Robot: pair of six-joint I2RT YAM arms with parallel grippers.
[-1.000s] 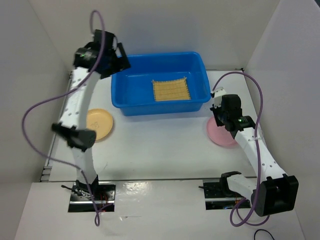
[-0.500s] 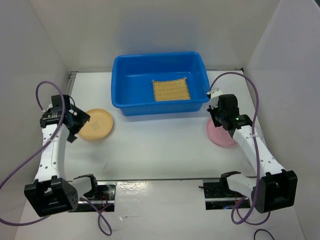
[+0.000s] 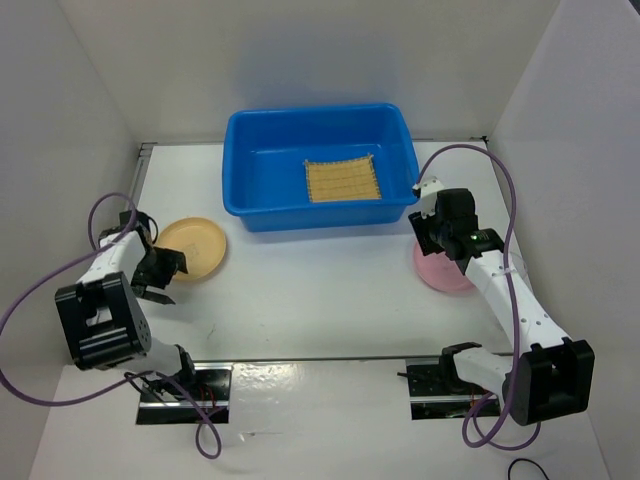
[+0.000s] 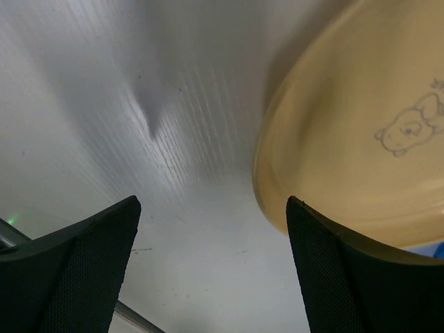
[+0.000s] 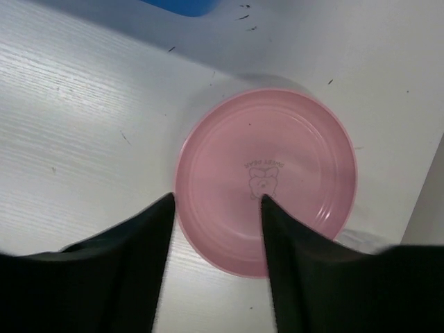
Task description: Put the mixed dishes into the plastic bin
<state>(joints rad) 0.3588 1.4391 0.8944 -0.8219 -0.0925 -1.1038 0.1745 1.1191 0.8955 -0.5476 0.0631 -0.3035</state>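
Note:
The blue plastic bin stands at the back of the table with the woven yellow mat lying flat inside it. A tan plate rests on the table to the bin's front left. My left gripper is open and low at that plate's left edge; in the left wrist view the gripper has one finger over the tan plate's rim and the other over bare table. My right gripper hangs open above the pink plate; in the right wrist view the gripper straddles the pink plate's left edge.
White walls close in the table on the left, back and right. The bin's corner lies just beyond the pink plate. Both arm bases sit at the near edge.
The left arm has swung down from beside the bin's left end to the tan plate's left edge. The right gripper has opened above the pink plate.

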